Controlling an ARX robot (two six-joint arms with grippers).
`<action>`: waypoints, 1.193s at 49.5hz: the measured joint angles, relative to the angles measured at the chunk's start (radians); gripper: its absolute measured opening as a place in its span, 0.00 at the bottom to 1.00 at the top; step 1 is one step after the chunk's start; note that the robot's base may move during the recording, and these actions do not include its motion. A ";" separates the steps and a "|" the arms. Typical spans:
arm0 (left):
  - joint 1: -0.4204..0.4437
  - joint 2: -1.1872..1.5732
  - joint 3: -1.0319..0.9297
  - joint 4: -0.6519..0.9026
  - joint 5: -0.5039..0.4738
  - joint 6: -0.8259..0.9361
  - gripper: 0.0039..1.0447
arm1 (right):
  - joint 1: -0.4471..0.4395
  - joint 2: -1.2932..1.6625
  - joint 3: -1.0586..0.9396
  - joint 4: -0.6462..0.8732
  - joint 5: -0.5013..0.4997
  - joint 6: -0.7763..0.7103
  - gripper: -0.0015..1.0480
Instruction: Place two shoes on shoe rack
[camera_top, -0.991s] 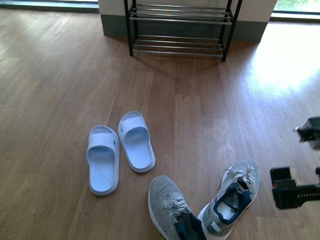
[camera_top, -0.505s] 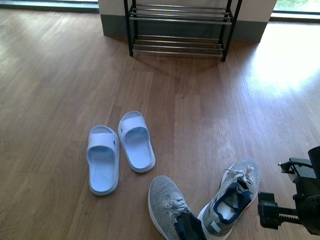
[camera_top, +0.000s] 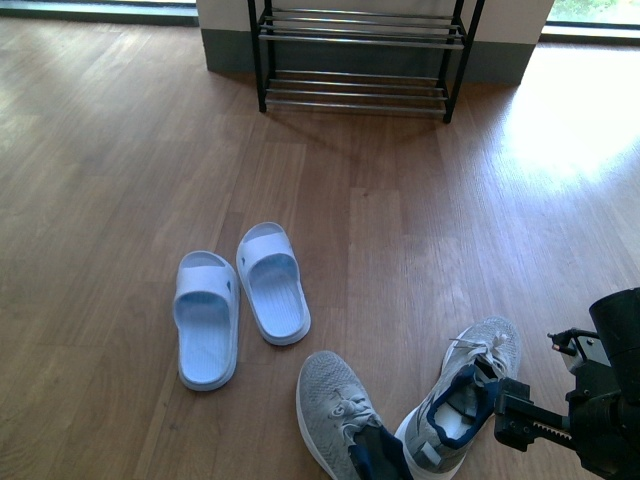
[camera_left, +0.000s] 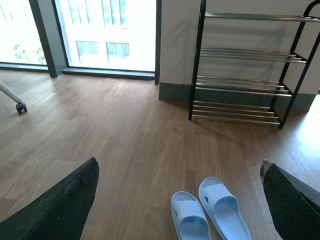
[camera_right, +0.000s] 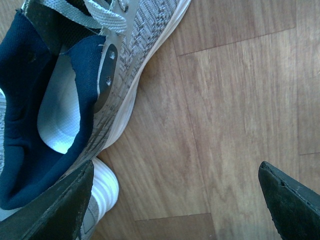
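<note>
Lower right, front view: right gripper (camera_top: 540, 382) spread, empty, beside grey mesh navy-lined sneaker (camera_top: 470, 385). Only from its wrist: left gripper (camera_left: 177, 197), spread, empty.

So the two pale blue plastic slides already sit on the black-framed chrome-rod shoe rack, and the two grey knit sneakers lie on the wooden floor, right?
Not quite. The pale blue plastic slides lie on the wooden floor too, well apart from the black-framed chrome-rod shoe rack, as the front view shows. The grey knit sneakers are on the floor, as you said.
</note>
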 joint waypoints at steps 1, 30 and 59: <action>0.000 0.000 0.000 0.000 0.000 0.000 0.91 | 0.001 0.000 0.000 0.000 -0.003 0.004 0.91; 0.000 0.000 0.000 0.000 0.000 0.000 0.91 | 0.033 0.063 0.069 0.037 -0.016 0.123 0.91; 0.000 0.000 0.000 0.000 0.000 0.000 0.91 | 0.060 0.212 0.168 0.158 0.028 0.122 0.91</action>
